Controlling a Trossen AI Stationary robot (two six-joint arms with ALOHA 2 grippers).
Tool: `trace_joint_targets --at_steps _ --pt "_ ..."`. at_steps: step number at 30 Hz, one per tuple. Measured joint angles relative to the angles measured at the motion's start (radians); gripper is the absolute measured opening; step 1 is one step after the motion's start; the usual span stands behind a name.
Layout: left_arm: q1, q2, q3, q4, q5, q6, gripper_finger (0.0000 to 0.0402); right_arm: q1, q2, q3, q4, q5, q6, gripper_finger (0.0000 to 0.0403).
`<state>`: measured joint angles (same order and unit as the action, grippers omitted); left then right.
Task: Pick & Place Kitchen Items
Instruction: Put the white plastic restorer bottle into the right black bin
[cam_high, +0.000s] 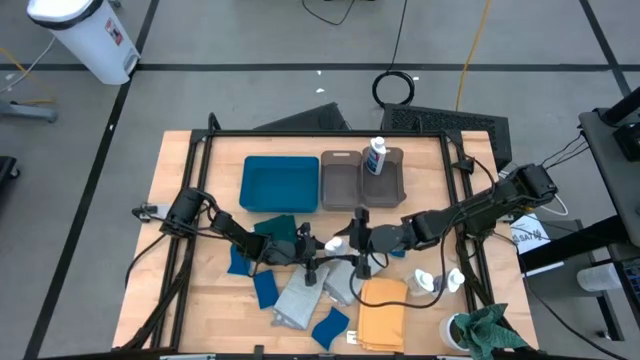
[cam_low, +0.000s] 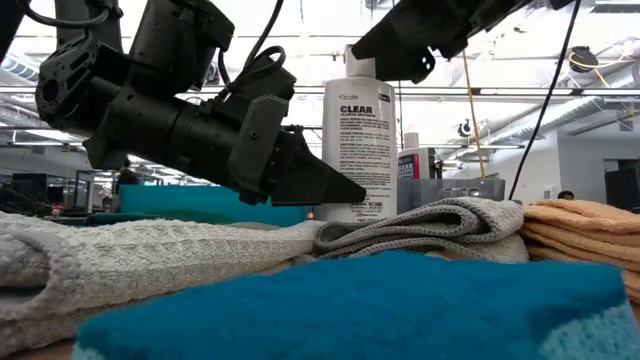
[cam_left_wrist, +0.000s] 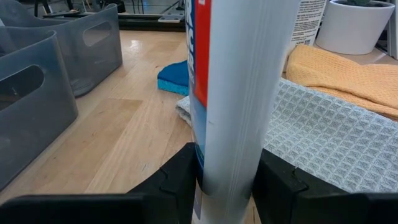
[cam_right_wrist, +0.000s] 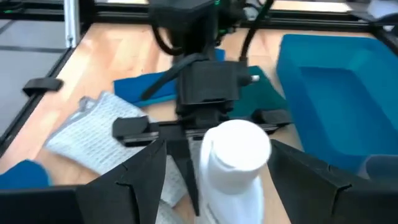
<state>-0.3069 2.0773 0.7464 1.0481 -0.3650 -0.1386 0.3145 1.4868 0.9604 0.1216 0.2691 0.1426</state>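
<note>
A white bottle with a blue label (cam_low: 360, 140) stands upright between my two grippers at the table's middle (cam_high: 337, 243). Its bottom is hidden behind a pale grey cloth (cam_low: 420, 225). My left gripper (cam_left_wrist: 227, 186) is shut on the bottle's lower body. My right gripper (cam_right_wrist: 233, 177) is open above it, with its fingers on either side of the white cap (cam_right_wrist: 236, 146) and apart from it. A second bottle (cam_high: 376, 157) stands in a grey-brown bin (cam_high: 392, 185). My left gripper pinches the bottle's lower body (cam_left_wrist: 230, 168) between its two fingers (cam_left_wrist: 177, 180), one on each side. The fingers come level from the table's left side, across the bottle (cam_low: 325, 185). The bottle stands upright; the cloth hides whether its bottom is on the table.
A teal tray (cam_high: 250, 185) and a second bin (cam_high: 340, 180) stand at the back. Blue sponges (cam_high: 265, 290), grey cloths (cam_high: 298, 300), a dark teal cloth (cam_high: 280, 235) and a mustard cloth (cam_high: 383, 310) lie around. Two bottles (cam_high: 440, 282) stand at the right, near a green plant (cam_high: 490, 330).
</note>
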Motion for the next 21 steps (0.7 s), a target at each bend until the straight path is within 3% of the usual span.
trace_joint_targets --at_steps 7,21 --pt "0.000 0.000 0.000 0.000 0.000 0.000 0.0129 -0.013 0.000 0.000 0.001 -0.009 0.002 0.0235" --pt "0.000 0.000 0.000 0.000 0.001 0.003 0.0129 -0.013 0.000 0.000 0.001 -0.009 0.000 0.0144"
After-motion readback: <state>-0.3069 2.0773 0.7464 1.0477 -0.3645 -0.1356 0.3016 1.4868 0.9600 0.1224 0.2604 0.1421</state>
